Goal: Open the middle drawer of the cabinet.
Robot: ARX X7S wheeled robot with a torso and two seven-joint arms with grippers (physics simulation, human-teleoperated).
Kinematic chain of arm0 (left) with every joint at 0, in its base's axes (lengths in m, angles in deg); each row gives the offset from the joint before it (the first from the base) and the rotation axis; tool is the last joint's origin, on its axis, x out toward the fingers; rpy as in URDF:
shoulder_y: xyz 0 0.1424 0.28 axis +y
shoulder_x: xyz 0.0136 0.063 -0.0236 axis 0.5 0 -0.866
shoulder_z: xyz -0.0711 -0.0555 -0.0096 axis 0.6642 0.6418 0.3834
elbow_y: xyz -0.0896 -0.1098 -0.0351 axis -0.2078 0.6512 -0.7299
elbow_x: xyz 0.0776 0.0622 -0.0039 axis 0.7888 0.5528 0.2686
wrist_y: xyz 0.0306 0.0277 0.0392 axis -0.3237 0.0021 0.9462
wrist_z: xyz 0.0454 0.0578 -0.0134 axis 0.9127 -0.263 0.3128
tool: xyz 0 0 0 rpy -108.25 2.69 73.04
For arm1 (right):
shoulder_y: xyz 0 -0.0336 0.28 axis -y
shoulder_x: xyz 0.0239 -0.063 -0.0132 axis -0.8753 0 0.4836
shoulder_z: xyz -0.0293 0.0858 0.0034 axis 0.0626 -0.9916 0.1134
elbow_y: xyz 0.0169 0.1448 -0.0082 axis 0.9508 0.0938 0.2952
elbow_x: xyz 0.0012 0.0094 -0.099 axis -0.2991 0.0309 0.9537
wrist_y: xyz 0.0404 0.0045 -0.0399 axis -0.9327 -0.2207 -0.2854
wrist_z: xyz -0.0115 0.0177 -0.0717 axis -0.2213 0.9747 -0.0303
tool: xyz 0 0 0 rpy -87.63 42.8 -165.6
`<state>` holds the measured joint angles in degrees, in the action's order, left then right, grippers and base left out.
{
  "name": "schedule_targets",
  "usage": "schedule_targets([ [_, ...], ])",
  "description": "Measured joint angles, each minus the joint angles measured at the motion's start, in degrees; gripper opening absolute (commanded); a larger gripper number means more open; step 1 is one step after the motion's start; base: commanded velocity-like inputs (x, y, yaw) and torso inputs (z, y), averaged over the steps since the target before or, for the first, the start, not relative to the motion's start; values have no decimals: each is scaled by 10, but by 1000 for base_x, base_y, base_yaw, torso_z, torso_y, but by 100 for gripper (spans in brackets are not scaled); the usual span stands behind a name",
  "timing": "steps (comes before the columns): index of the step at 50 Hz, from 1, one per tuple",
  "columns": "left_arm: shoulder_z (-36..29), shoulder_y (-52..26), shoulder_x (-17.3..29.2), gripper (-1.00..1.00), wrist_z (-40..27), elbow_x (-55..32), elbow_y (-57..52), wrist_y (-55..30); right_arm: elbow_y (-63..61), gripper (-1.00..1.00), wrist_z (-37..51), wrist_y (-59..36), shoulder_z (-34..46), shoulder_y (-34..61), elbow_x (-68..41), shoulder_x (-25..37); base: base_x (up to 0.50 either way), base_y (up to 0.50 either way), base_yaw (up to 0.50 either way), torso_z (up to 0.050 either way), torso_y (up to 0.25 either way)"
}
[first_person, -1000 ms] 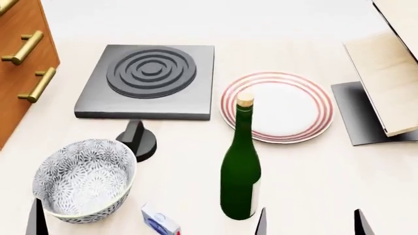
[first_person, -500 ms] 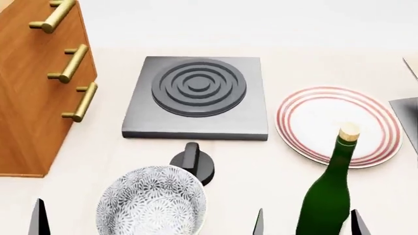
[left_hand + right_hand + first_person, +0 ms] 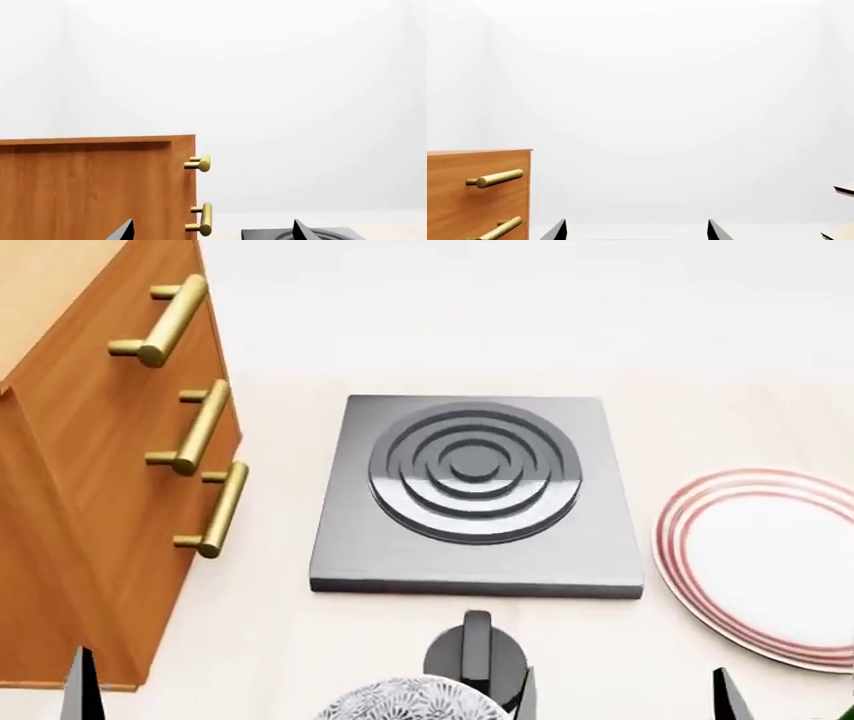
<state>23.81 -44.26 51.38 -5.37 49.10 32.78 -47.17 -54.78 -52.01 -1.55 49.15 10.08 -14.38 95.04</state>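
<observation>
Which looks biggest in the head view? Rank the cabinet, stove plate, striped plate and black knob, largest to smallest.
1. cabinet, though cut off at the frame's left edge
2. stove plate
3. striped plate, partly cut off at the right edge, so its full size is unsure
4. black knob, smallest, though nearest the camera

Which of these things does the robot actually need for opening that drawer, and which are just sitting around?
Needed: the cabinet, the middle drawer, reached by its brass handle.

Just sitting around: the stove plate, the black knob, the striped plate, the patterned bowl.
</observation>
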Motion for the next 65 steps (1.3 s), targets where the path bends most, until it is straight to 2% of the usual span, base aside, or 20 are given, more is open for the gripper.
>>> schedule_targets([
  [6, -2, 0, 2, 100, -3, -1, 0, 0, 0, 100, 2, 2, 1, 0, -3, 3, 500, 0, 0, 0, 3],
  [15, -4, -1, 6, 100, -7, -2, 0, 0, 3, 100, 3, 18, 2, -3, -5, 6, 0, 25, 0, 0, 0],
  [29, -8, -1, 11, 100, -12, -4, -1, -2, 4, 100, 11, 21, 6, -4, 1, 11, 0, 500, 0, 0, 0],
  [50, -13, -3, 18, 100, -21, -7, -1, -3, 5, 100, 18, 34, 4, -6, -14, 18, 0, 0, 0, 0, 0],
  [58, -14, -4, 21, 100, -24, -8, -1, -3, 6, 100, 19, 32, 5, -4, -23, 21, 0, -495, 0, 0, 0],
  [65, -16, -4, 24, 100, -27, -9, -1, -2, 7, 100, 21, 33, 7, -4, -27, 23, 0, -146, 0, 0, 0],
])
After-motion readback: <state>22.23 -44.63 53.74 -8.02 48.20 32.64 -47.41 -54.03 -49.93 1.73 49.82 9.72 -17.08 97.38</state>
